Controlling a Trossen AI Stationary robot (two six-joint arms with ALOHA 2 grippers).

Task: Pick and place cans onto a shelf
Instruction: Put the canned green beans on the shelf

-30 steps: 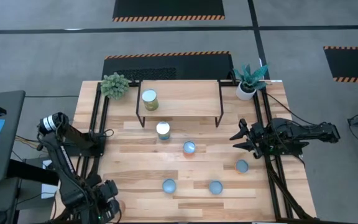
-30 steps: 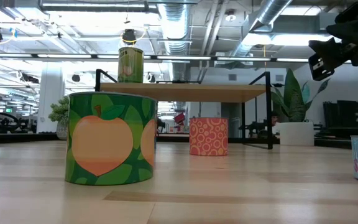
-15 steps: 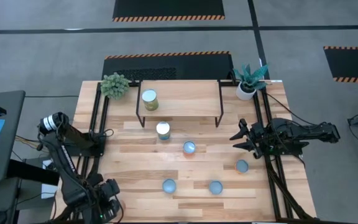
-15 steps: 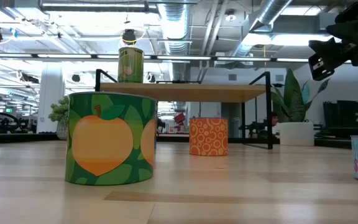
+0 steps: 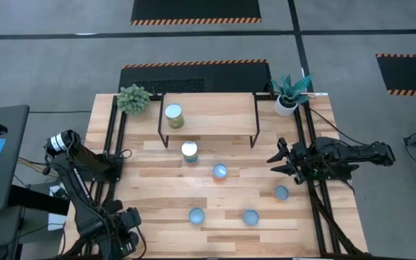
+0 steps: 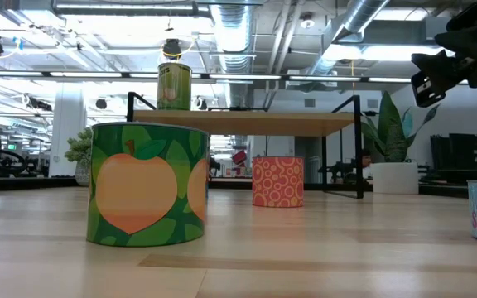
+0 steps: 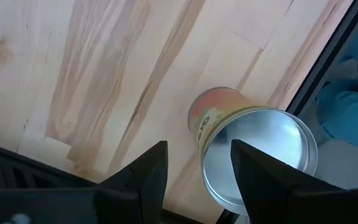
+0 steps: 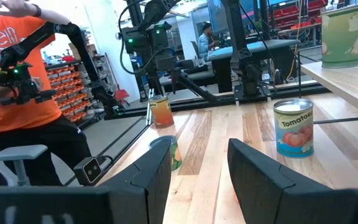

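Your left gripper (image 7: 194,171), fingers spread, hovers at the desk's front-left corner; the upright orange-labelled, silver-topped can (image 7: 247,152) stands just ahead.

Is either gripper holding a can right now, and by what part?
No. The left gripper is open above a can; the right gripper is open and empty.
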